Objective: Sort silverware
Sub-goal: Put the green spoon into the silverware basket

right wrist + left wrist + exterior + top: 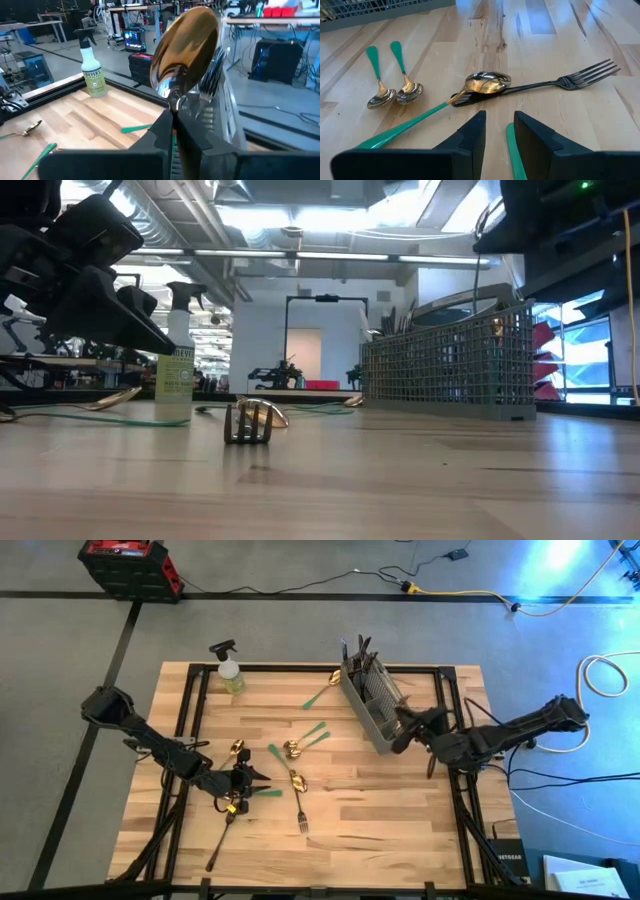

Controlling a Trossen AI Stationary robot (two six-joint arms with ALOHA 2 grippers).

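Observation:
Silverware lies spread over the table: two green-handled spoons (395, 91), a long green-handled spoon with a gold bowl (487, 82) lying over a dark fork (570, 80), a gold spoon (300, 812) and a dark piece (215, 848). My left gripper (499, 131) is low and open. Its fingers stand on either side of a green handle (512, 150) that lies flat on the wood. My right gripper (400, 730) hovers by the near end of the grey mesh caddy (372, 700), shut on a gold-bowled spoon (187, 50). My right gripper pinches the spoon between its two fingers at the neck just below the bowl (175, 106). A strip of green handle (173, 142) runs back between the fingers. The spoon is lifted clear, and its bowl stands up and forward past the fingertips, in front of the caddy.
A spray bottle (230, 670) stands near the table's far left corner. The caddy (450, 365) holds several dark utensils upright. Another green-handled piece (322, 692) lies left of the caddy, and a gold piece (237, 750) lies by my left arm. Bare wood spans the near right.

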